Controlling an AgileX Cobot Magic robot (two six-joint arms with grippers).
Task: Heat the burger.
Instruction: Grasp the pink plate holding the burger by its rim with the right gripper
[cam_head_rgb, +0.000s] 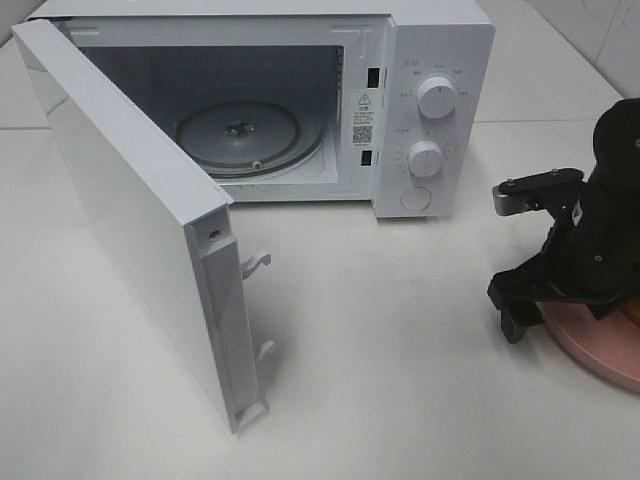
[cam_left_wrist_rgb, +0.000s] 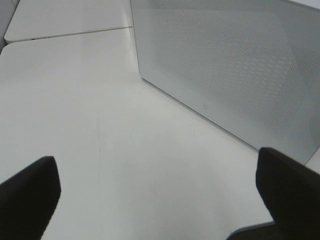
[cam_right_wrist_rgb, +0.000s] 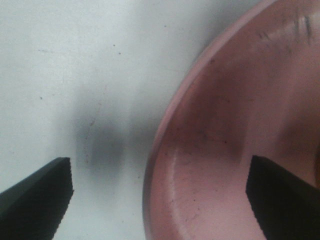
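Pointing down, right gripper (cam_right_wrist_rgb: 159, 197) spread astride pink plate (cam_right_wrist_rgb: 240, 100) rim

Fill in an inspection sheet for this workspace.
Surface: white table, no spills seen.
Job's things: microwave with door open and turntable empty; pink plate at the right edge; burger not clearly in view.
Clutter: nothing seen.
Grippers: left gripper open, above the table beside the door; right gripper open, straddling the plate's rim.
Cables: nothing seen.
Surroundings: pale tiles beyond the table.
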